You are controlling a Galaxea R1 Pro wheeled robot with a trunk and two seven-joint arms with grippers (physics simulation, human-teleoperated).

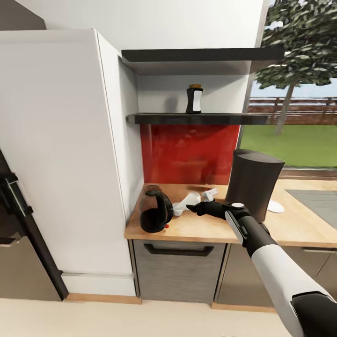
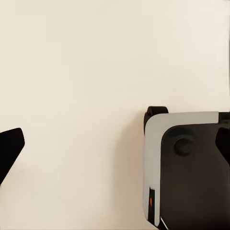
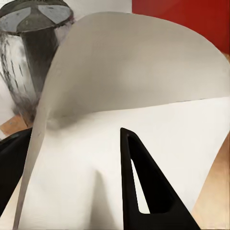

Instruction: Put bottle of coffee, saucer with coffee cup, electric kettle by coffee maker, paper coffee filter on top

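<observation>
The light wood-grain bench looks smooth and matt. On it, the tall dark grey tapered coffee maker has a dull, plastic-like skin. Well to its left, the rounded kettle of dark see-through glass shines, with a black lid. Between them lies the off-white paper filter, thin and matt, its surface softly curved. Behind the coffee maker, the red wall panel is glossy, and above it the thin dark shelf board gleams faintly.

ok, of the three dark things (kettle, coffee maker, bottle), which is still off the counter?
The bottle of coffee: it stands on the kitchen shelf, above the red backsplash. The electric kettle and the coffee maker both sit on the kitchen countertop.
</observation>
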